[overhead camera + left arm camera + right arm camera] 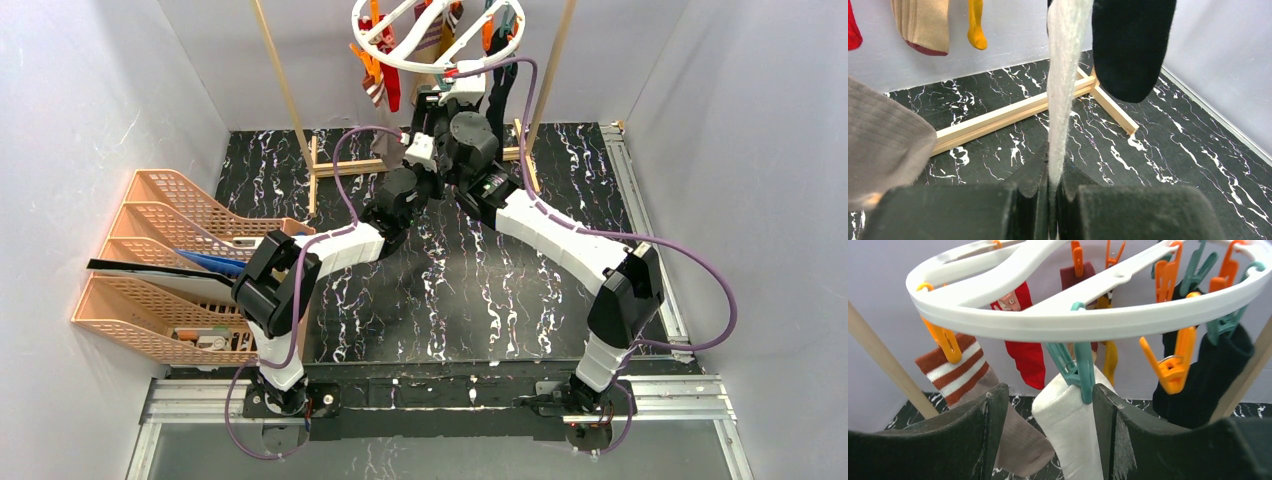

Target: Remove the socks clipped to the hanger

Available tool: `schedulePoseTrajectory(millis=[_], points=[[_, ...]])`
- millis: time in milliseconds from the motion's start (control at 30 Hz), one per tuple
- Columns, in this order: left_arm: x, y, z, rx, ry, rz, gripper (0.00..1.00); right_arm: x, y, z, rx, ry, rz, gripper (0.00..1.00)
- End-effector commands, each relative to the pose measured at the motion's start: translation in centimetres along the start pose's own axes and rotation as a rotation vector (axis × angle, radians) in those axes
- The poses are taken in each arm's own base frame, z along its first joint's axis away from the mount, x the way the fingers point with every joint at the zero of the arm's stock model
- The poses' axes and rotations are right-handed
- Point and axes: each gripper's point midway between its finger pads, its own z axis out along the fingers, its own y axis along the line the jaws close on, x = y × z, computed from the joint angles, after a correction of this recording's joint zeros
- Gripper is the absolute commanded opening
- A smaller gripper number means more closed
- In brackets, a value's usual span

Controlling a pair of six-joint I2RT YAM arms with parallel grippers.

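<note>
The white hanger ring (1048,322) hangs at the top of the top view (437,40), with orange and teal clothespins. A white sock (1075,425) hangs from a teal clothespin (1079,371). My right gripper (1048,390) is open, one jaw on each side of that pin and the sock's top. My left gripper (1053,172) is shut on the white sock's lower end (1064,75). A black sock (1130,45) hangs to its right and a grey-beige sock (883,145) with red-and-white stripes (955,372) to its left. Red (1028,357) and mustard (976,25) socks hang behind.
The wooden rack's base bars (998,117) lie on the black marbled table below the socks, and its uprights (285,90) stand beside the ring. Orange file trays (170,260) stand at the left wall. Grey walls close in on both sides.
</note>
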Motion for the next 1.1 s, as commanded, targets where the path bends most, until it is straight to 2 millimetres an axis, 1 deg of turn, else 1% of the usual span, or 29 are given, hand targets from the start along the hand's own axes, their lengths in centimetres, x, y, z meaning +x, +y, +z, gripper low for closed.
schedulePoseTrajectory(millis=[0,167,533,733,967,1067], points=[[-2.6,-0.2,-0.7,-0.005,-0.058,-0.019,0.00,-4.0,-2.0,-0.2,0.116,-0.132,0.039,0.70],[-2.4,-0.2,-0.8,-0.005,-0.054,-0.020,0.00,-3.8,-2.2,0.2,0.138,-0.145,0.022,0.70],[-2.2,-0.2,-0.9,-0.004,-0.050,-0.012,0.00,-3.0,-1.6,1.7,0.155,-0.149,-0.017,0.70],[-2.2,-0.1,-1.1,-0.007,-0.049,-0.006,0.00,-3.0,-1.6,2.2,0.177,-0.164,-0.034,0.70],[-2.0,0.0,-1.2,-0.006,-0.045,-0.003,0.00,-3.5,-2.4,2.8,0.209,-0.188,-0.057,0.69],[-2.1,0.0,-1.2,-0.008,-0.046,-0.002,0.00,-3.6,-2.9,3.2,0.217,-0.192,-0.059,0.64]])
